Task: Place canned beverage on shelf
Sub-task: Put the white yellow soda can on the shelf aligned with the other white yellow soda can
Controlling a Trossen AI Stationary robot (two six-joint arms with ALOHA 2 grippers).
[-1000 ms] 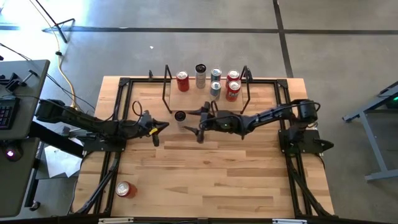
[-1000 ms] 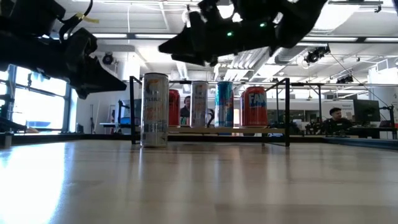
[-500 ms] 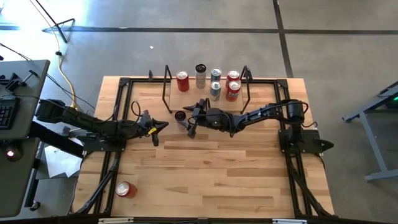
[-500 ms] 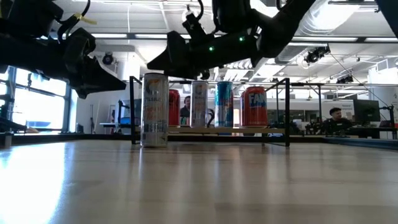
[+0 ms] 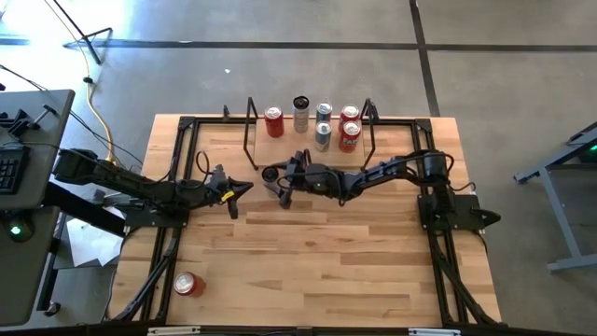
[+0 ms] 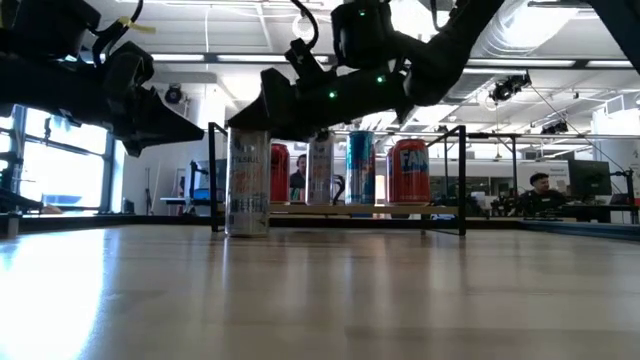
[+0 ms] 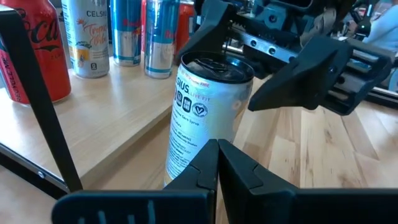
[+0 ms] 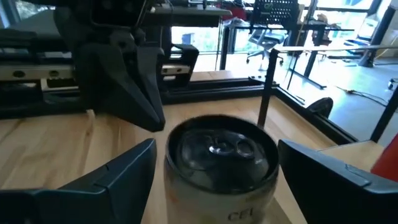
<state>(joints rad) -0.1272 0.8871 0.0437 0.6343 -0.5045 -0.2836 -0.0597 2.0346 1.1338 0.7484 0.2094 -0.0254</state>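
Observation:
A tall white beverage can stands upright on the table just in front of the shelf, a low wooden board in a black rod frame. My right gripper reaches level from the table's right and is open. Its fingers stand on either side of the can's top, and I see no touch. My left gripper hangs shut a little to the can's left, its joined tips pointing at the can.
Several cans stand on the shelf, among them a red one at its left end and another red one at its right. A red can stands near the table's near left corner. The table's near half is bare wood.
My right gripper has gone toward the table's left edge and down, from right of the white can to level with its top, so that its fingers now stand on either side of it. The can has stayed in place.

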